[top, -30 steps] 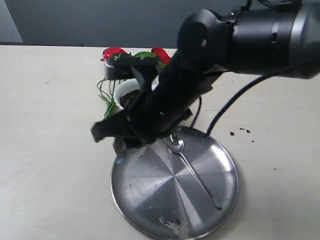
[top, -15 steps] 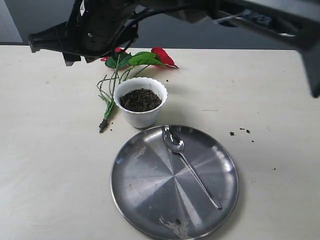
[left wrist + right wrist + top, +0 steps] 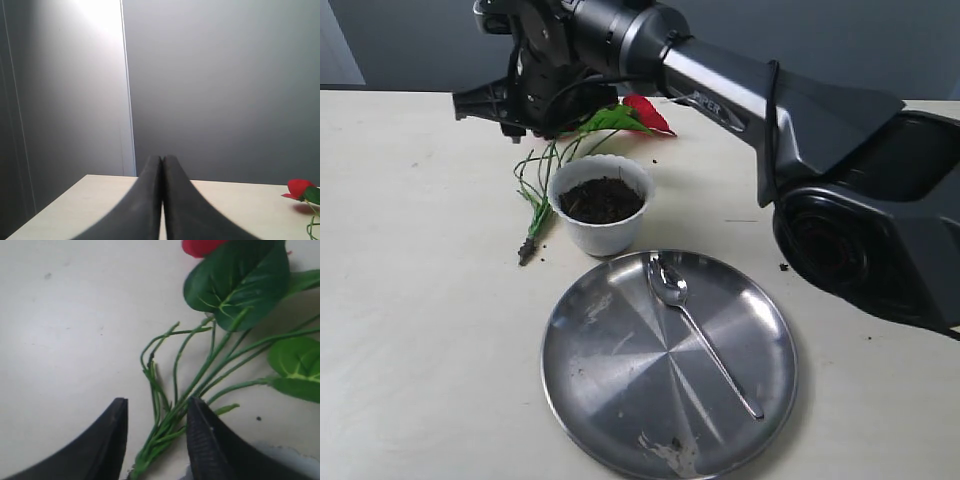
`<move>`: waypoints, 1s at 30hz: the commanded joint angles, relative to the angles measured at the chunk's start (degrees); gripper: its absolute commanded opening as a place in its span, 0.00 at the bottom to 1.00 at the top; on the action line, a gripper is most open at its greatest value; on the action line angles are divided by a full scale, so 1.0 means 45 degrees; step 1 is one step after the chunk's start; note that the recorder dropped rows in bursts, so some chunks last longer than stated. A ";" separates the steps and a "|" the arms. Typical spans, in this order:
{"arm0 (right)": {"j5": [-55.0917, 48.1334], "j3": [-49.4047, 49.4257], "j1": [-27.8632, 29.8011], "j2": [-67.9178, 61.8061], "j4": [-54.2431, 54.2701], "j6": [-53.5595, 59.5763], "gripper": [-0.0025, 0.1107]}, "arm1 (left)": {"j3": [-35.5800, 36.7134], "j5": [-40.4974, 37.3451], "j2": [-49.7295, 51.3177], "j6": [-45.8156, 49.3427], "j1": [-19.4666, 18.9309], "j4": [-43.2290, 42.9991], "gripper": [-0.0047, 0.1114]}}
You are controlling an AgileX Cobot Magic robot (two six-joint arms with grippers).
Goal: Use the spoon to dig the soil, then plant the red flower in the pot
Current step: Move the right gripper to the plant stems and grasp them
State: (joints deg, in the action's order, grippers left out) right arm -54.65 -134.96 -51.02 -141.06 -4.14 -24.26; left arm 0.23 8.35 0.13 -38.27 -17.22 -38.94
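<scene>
The red flower (image 3: 620, 118) lies flat on the table behind the pot, its thin stems (image 3: 535, 190) running toward the front left. The white pot (image 3: 603, 238) stands upright and holds the dark soil (image 3: 602, 198). The spoon (image 3: 700, 335) rests in the steel plate (image 3: 620, 410). My right gripper (image 3: 490, 108) has reached across the middle and hovers over the flower. In the right wrist view this gripper (image 3: 156, 407) is open, its jaws either side of the stem bundle (image 3: 200, 375) and apart from it. My left gripper (image 3: 162, 159) is shut and empty, facing the back wall.
A few soil crumbs (image 3: 805, 262) lie on the table right of the plate. The right arm's dark base (image 3: 880, 230) fills the right side of the exterior view. A red bloom (image 3: 300, 187) shows at the edge of the left wrist view.
My right arm has swung from over the pot and plate toward the back left, and now hangs lower over the flower stems. The spoon, pot and flower have not moved.
</scene>
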 commanded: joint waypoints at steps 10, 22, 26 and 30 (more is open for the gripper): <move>0.0872 -0.0167 0.0078 -0.0422 -0.2148 -0.0949 0.36 | -0.0052 0.0052 -0.0030 -0.0032 0.0048 0.0026 0.04; 0.1584 -0.0167 0.0078 -0.1010 -0.2121 -0.1094 0.36 | -0.0052 0.0052 -0.0030 -0.0032 0.0048 0.0026 0.04; 0.1735 -0.0167 0.0078 -0.1010 -0.2205 -0.1094 0.36 | -0.0052 0.0052 -0.0030 -0.0032 0.0048 0.0026 0.04; 0.1485 -0.0167 0.0078 -0.1010 -0.2150 -0.1094 0.36 | -0.0052 0.0052 -0.0030 -0.0032 0.0048 0.0026 0.04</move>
State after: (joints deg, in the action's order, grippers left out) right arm -47.48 -135.45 -50.87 -145.83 -13.41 -29.14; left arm 0.23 8.35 0.13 -38.27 -17.22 -38.94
